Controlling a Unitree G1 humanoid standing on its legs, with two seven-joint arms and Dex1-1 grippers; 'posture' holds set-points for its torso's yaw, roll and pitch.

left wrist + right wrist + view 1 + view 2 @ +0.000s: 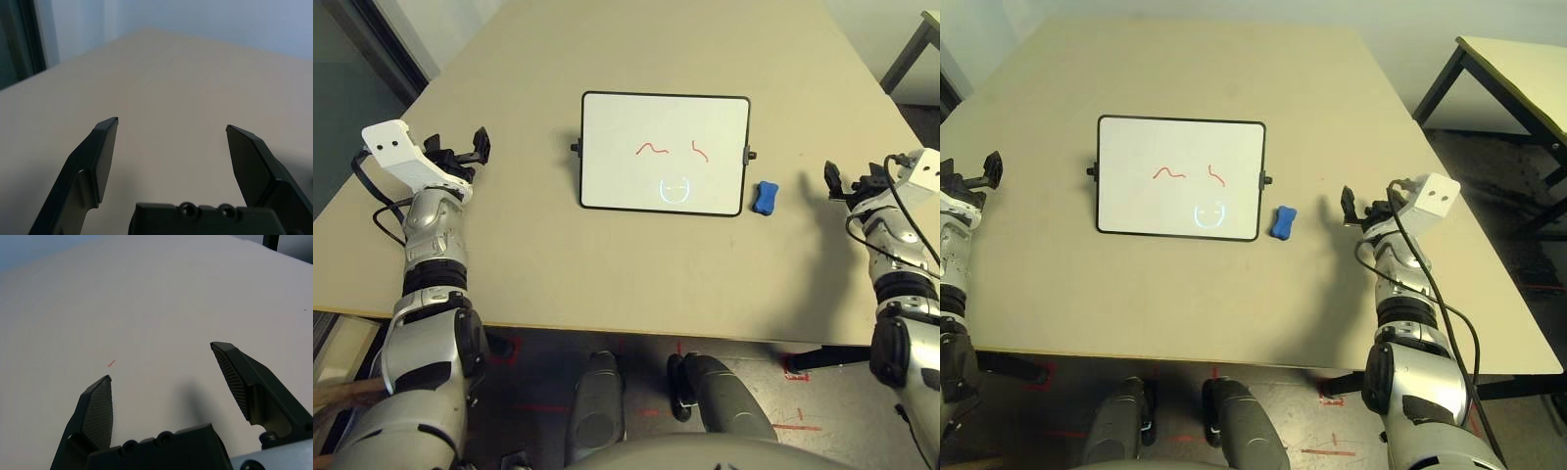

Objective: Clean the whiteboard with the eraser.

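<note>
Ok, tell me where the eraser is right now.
In the head views the eraser lies on the table just off the whiteboard's right edge, near its lower right corner, between it and the right gripper.

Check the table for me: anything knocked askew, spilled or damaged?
Nothing stands out. The whiteboard lies flat and square on the table, red marks unwiped; the eraser sits just off its right edge, untouched.

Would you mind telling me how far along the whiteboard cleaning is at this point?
Nothing looks done yet: the whiteboard carries two red squiggles and a faint round doodle. Nothing is in hand either. The eraser lies on the table just off the board's right edge, apart from both arms. The left gripper and right gripper are open and empty, out to the sides. Grasping the eraser and all the wiping remain.
</note>
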